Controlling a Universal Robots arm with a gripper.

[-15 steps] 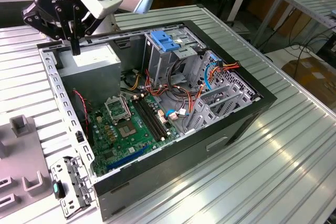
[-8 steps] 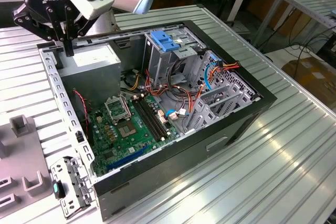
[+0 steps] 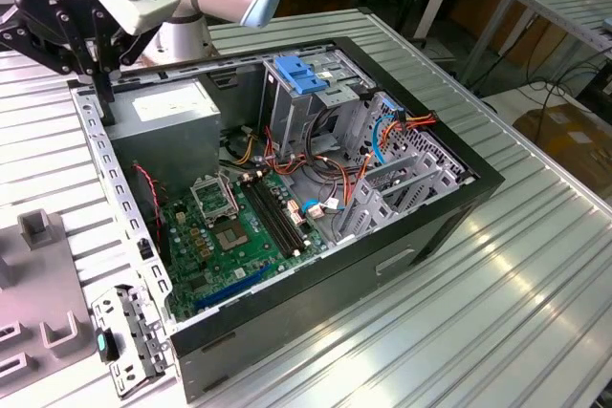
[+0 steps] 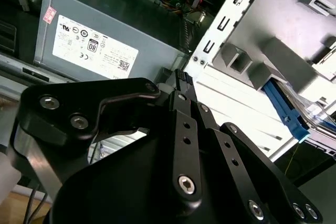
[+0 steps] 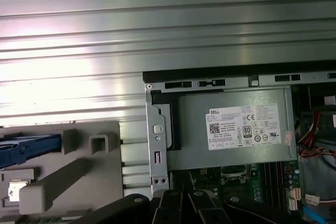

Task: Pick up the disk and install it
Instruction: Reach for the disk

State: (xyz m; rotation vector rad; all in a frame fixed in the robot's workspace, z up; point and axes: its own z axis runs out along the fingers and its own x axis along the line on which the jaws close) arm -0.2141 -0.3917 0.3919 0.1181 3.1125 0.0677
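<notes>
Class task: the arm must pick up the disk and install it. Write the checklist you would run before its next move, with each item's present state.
1. Disk seated in grey fixture outside the computer case: ok.
2. End effector free of the disk: ok.
3. End effector above the disk: not ok; it hangs by the power supply.
4. Drive cage slot free: cannot tell; a blue bracket sits on it.
5. Orange cables clear of the cage: cannot tell.

Hand above computer case corner
</notes>
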